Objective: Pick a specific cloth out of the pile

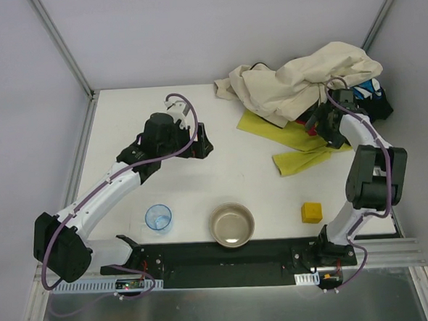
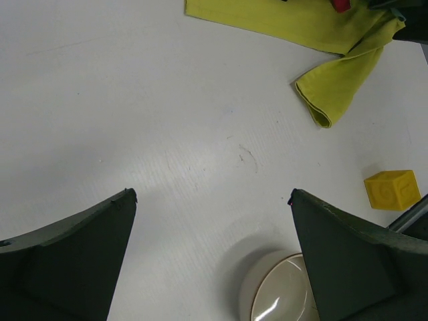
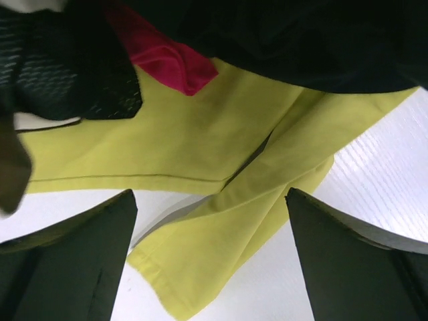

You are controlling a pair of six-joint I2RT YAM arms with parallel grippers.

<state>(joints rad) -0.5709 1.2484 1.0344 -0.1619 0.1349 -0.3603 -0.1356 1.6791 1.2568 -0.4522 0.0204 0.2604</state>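
Cloth (image 1: 299,155) pokes out beneath the pile (image 1: 303,75) at two o'clock on the worktop (image 1: 201,183). Above it the right hand (image 3: 210,200) hangs spread; best to pinch the yellow-green fold, clear of the magenta piece (image 3: 167,60) at eleven o'clock. Meanwhile the left hand (image 2: 212,194) sits released.

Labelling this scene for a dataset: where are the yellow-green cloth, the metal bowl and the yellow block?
yellow-green cloth (image 1: 300,160), top view, folded lower end.
metal bowl (image 1: 232,225), top view, inside bottom.
yellow block (image 1: 312,212), top view, top face.
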